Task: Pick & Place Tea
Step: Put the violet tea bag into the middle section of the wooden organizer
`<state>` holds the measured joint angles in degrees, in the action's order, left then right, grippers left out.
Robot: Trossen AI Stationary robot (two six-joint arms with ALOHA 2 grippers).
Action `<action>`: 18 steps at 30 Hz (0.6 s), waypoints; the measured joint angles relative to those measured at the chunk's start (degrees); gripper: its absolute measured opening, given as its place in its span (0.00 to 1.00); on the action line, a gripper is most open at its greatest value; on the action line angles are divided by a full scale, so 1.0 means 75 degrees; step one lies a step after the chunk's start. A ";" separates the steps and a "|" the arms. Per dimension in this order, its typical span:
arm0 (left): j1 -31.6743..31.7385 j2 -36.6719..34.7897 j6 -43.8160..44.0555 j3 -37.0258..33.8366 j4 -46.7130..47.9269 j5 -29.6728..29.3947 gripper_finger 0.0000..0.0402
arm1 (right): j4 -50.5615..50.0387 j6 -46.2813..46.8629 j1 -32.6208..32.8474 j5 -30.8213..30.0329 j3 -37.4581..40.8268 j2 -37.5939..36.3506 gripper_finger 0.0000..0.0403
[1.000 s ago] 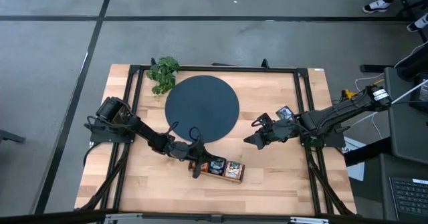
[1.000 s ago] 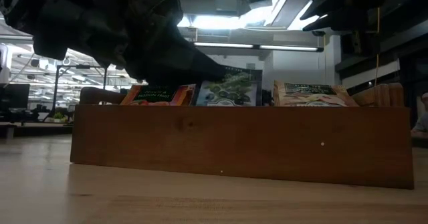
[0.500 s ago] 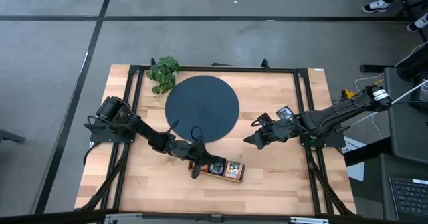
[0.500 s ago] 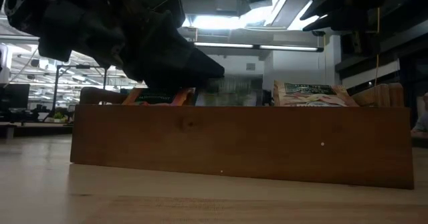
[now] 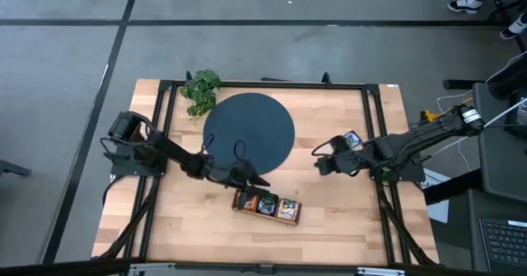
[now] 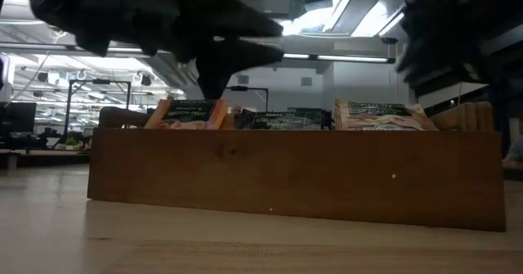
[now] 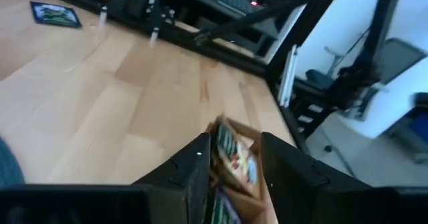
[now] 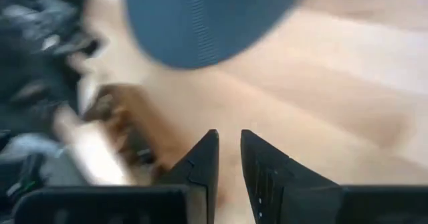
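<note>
Wooden slats make up the pale surface [image 5: 346,210], ringed by grey concrete floor [image 5: 66,62]. I judge one placement done: the long brown compartment tray [image 5: 266,205] holds upright tea sachets [image 6: 282,119], one dark sachet [image 5: 352,138] lies loose. My left gripper [image 5: 257,180], above the tray, has jaws apart and empty; the right gripper [image 5: 318,162] has jaws narrow. Next, fetch that sachet.

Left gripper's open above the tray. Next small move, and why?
Probably move the right gripper over the dark square sachet lying loose on the wooden table beside it; the left gripper hangs empty above the long brown wooden tray, farther off.
</note>
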<state>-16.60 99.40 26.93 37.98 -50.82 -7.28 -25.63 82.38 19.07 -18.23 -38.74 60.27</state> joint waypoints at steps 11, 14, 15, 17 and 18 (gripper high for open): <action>0.1506 -0.0981 0.1492 0.0514 0.2598 0.1669 0.28 | -0.3725 0.1199 -0.0520 -0.0590 0.0000 -0.0290 0.16; 0.2066 -0.1095 0.1587 0.0856 0.3434 0.2398 0.27 | -0.4374 0.1326 -0.0867 -0.0621 0.0000 -0.0154 0.13; 0.2256 -0.1107 0.1572 0.0947 0.3655 0.2642 0.26 | -0.4578 0.1429 -0.0994 -0.0624 0.0000 -0.0079 0.12; 0.2646 -0.1108 0.1537 0.1122 0.3895 0.3170 0.25 | -0.4929 0.1582 -0.1261 -0.0632 0.0003 0.0069 0.09; 0.2831 -0.1108 0.1540 0.1190 0.3939 0.3406 0.25 | -0.4994 0.1587 -0.1401 -0.0637 0.0003 0.0160 0.07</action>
<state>4.64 91.09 38.48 46.90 -21.28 18.27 -63.08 94.28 8.57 -23.00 -38.72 61.47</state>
